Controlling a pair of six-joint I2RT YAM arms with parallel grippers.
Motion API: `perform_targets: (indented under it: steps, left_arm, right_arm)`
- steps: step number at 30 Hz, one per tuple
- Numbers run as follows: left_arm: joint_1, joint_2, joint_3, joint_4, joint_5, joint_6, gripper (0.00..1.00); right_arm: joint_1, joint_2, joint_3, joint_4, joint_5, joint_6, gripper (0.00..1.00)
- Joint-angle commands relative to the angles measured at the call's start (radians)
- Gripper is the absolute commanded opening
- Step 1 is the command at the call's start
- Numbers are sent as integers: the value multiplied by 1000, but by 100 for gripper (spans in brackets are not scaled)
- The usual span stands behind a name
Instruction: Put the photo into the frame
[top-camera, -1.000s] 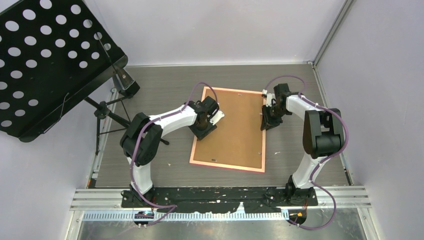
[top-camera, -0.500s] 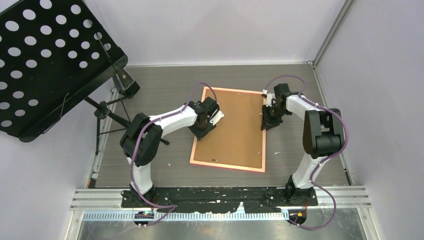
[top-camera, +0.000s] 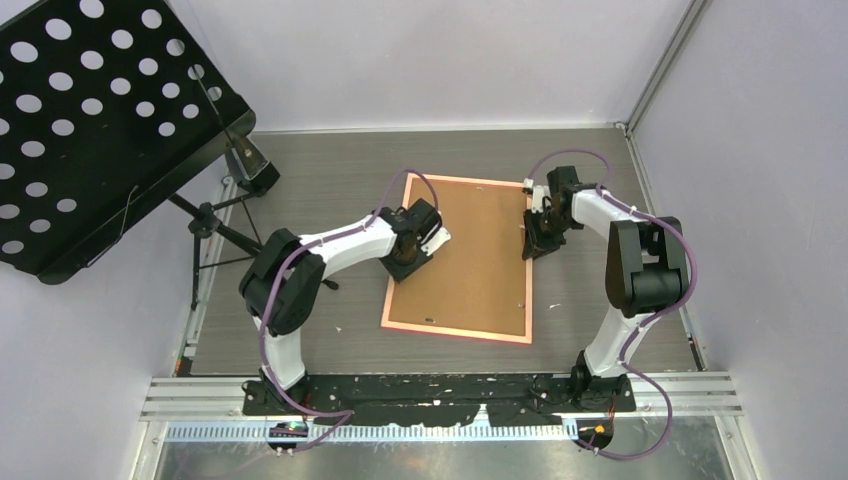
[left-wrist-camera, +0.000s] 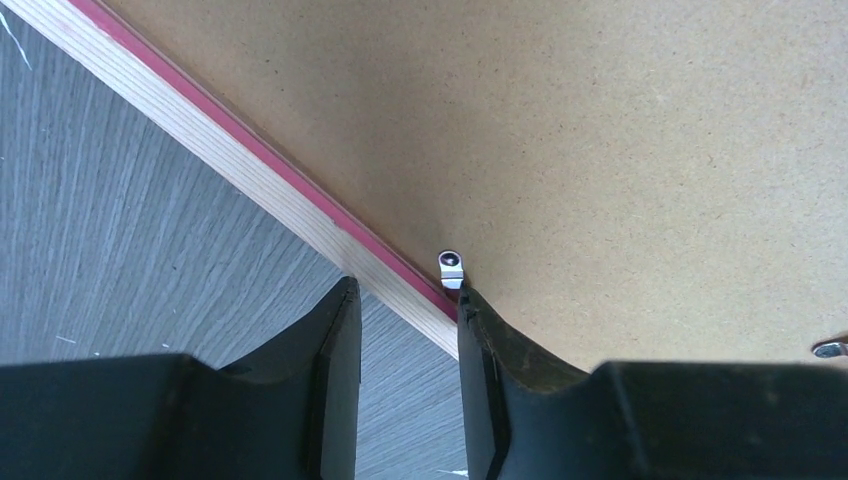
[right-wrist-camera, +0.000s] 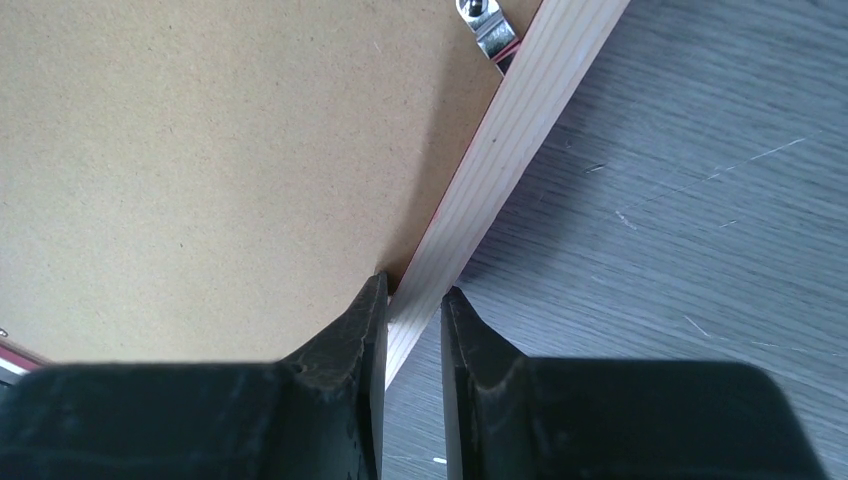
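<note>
The frame (top-camera: 468, 265) lies face down on the table, its brown board back up inside a thin pink-orange rim. The photo is hidden. My left gripper (top-camera: 404, 262) is at the frame's left rail (left-wrist-camera: 250, 160). It stands open (left-wrist-camera: 405, 292): one finger is over the table, the other against the inner edge by a small metal clip (left-wrist-camera: 451, 268). My right gripper (top-camera: 530, 245) is shut on the right rail (right-wrist-camera: 520, 130), a finger on each side (right-wrist-camera: 415, 288). Another clip (right-wrist-camera: 487, 28) sits further along that rail.
A black perforated music stand (top-camera: 100, 120) fills the far left, its tripod legs (top-camera: 215, 235) reaching to the table's left edge near my left arm. Walls close in behind and on the right.
My left gripper's jaws have narrowed around the left rail and its wrist has shifted slightly. The right gripper has stayed in place and the frame has shifted slightly.
</note>
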Motion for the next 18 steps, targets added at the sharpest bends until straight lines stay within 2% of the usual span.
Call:
perform_targets:
  steps: [1, 7, 8, 13, 18]
  left_arm:
    - [-27, -6, -32, -7, 11, 60, 0]
    - [-27, -18, -28, -2, 8, 49, 0]
    - [-27, -21, -25, -2, 7, 40, 3]
    - [13, -38, 0, -18, 90, -15, 35]
    - [59, -60, 3, -20, 170, -50, 44]
  right_arm:
    - [8, 1, 22, 62, 151, -135, 5]
    - [15, -2, 26, 61, 159, -142, 5]
    - [16, -2, 26, 61, 158, -143, 5]
    - [18, -5, 24, 58, 142, -135, 6]
    - [18, -7, 18, 61, 120, -130, 5]
